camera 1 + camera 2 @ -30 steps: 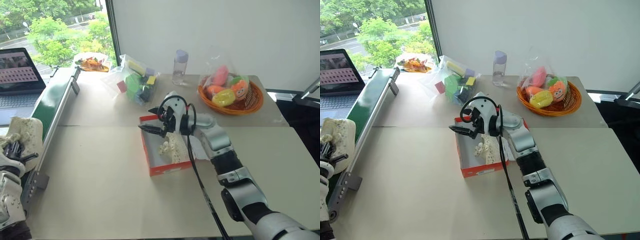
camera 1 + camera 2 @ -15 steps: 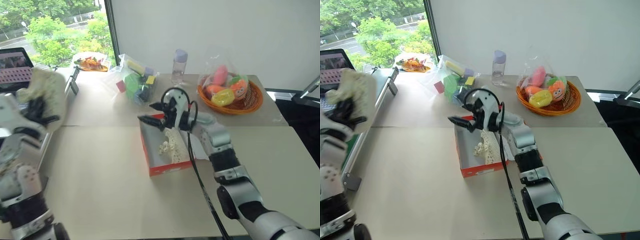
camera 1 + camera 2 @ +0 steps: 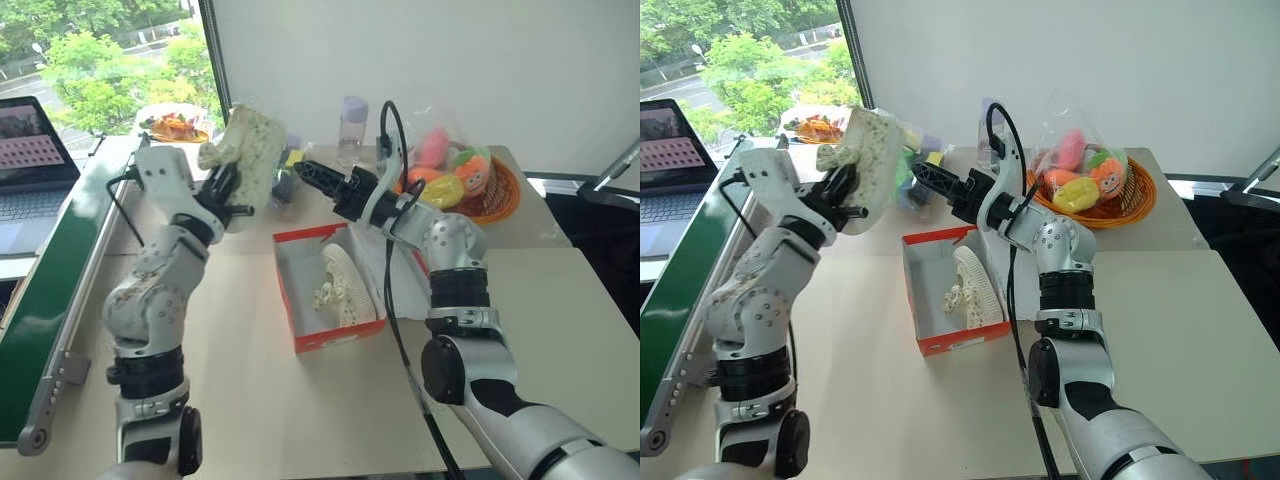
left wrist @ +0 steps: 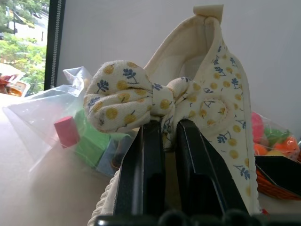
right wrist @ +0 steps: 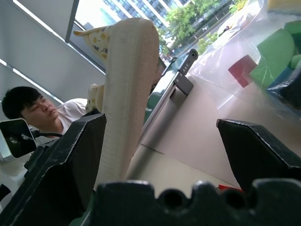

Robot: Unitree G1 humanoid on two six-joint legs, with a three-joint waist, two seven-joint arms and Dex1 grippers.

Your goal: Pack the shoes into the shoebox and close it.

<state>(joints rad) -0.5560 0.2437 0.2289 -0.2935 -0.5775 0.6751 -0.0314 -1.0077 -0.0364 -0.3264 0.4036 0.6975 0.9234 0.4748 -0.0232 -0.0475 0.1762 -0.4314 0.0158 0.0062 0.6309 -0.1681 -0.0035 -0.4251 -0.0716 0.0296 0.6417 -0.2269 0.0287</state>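
Beige and wide, the surface point(image 3: 230, 400) runs back to a white wall, with a window on trees at the upper left of the head views. Near the middle sits the shoebox point(image 3: 300, 335), red outside and white inside, open, with one cream shoe point(image 3: 345, 285) lying in it on its side.

To the upper left of the box, the left arm is raised and bent, its forearm rising toward the centre of the frame. Its left claw point(image 3: 222, 188) is pressed together on the second shoe point(image 3: 250, 150), pinching it beside the fabric bow point(image 4: 124, 96); this shoe is held upright in the air, sole facing right, cream cloth with small yellow and blue flowers.

From the lower right, the right arm reaches up over the box, elbow high, the wrist angled toward the upper left. Its right claw point(image 3: 312, 172) is spread wide and holds nothing, its tips just right of the held shoe.

Behind them, along the upper edge, stand a clear bag of coloured blocks point(image 4: 70, 136), a bottle point(image 3: 351, 125) and an orange basket point(image 3: 495, 195) of toys. A laptop point(image 3: 30, 150) sits at far left.
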